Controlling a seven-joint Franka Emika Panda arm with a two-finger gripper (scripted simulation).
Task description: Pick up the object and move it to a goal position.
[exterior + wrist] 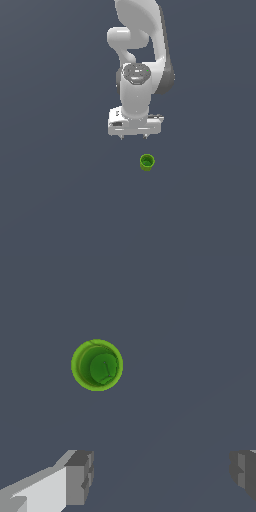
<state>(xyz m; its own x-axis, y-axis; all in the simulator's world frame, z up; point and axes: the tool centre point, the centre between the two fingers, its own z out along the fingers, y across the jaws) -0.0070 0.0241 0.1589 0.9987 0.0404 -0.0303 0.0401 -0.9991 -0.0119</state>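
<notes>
Standing upright on the flat grey floor (55,200), the cup (147,162) rests with its mouth facing up. In the exterior view we see it lower in the picture than the gripper (134,136) and slightly toward that view's right, clearly apart from it and touching no part of the arm (142,55).

We observe the gripper pointing straight down, with its two short fingertips set far apart beneath the white hand body. Nothing sits between them, so we read the jaws as spread wide and holding nothing.

In the wrist view the cup (97,365) appears as a bright green ring with a darker green inside, seen from almost directly above. It lies off the line between the two fingers (79,477), ahead of them and nearer to the finger with the white housing than to the other one. Bare floor shows between the cup and both fingers.
</notes>
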